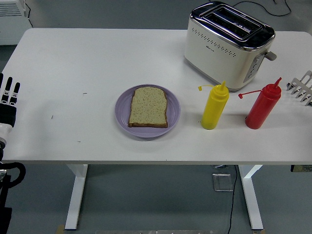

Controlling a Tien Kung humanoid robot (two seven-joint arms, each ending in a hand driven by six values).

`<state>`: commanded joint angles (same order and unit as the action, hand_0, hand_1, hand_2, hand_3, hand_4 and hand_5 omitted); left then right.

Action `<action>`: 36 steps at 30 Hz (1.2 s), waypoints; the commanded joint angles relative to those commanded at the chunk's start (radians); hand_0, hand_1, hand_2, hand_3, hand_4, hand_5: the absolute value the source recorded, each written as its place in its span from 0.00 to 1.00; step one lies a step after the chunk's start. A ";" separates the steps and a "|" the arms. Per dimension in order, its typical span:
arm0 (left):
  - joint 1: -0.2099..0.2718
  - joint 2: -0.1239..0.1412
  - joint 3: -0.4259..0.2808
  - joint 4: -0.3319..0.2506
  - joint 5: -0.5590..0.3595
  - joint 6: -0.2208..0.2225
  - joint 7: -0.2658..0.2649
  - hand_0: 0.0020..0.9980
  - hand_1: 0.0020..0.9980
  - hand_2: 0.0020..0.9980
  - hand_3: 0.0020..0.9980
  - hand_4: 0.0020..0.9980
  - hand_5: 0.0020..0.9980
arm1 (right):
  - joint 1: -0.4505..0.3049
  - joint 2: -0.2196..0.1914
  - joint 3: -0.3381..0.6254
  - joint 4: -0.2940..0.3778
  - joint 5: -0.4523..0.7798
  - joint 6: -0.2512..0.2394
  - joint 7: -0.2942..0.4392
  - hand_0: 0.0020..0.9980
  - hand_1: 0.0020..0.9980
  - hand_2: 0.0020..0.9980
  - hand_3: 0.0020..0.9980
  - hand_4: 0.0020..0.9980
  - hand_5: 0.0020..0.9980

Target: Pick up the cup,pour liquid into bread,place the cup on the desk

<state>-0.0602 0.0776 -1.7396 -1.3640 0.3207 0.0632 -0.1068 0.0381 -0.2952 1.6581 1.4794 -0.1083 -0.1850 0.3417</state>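
The left hand [8,100] is flat with spread fingers. The right hand [302,87] is out of view, so I cannot tell.

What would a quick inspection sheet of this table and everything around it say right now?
Surface: white table, a few small dark marks.
Job's things: bread slice flat on purple plate; yellow squeeze bottle and red squeeze bottle upright, caps off; no cup seen.
Clutter: toaster at far right.
Hands: left hand at left edge, fingers straight, empty; right hand out of view.
Cables: black cable behind toaster.
Surroundings: grey floor, no person seen.
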 joint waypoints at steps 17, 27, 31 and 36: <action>-0.003 0.000 -0.004 -0.002 0.001 -0.002 0.000 0.80 0.79 0.82 0.72 0.52 1.00 | 0.004 0.004 0.000 -0.004 0.011 -0.015 0.001 0.76 0.70 0.73 0.73 0.55 0.39; -0.004 0.000 -0.004 -0.002 0.002 -0.003 0.001 0.80 0.79 0.82 0.72 0.52 1.00 | 0.004 0.007 0.000 -0.009 0.030 -0.021 -0.004 0.76 0.70 0.72 0.73 0.53 0.41; -0.004 0.000 -0.005 -0.002 0.003 -0.003 0.001 0.80 0.79 0.82 0.72 0.52 1.00 | 0.004 0.007 0.002 -0.010 0.037 -0.021 -0.004 0.76 0.70 0.72 0.73 0.53 0.41; -0.005 -0.001 -0.005 -0.003 0.003 -0.003 0.001 0.80 0.79 0.82 0.72 0.52 1.00 | 0.004 0.007 0.003 -0.010 0.034 -0.020 -0.008 0.76 0.69 0.72 0.72 0.52 0.42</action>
<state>-0.0648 0.0769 -1.7445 -1.3675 0.3238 0.0607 -0.1056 0.0419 -0.2879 1.6611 1.4696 -0.0739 -0.2054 0.3341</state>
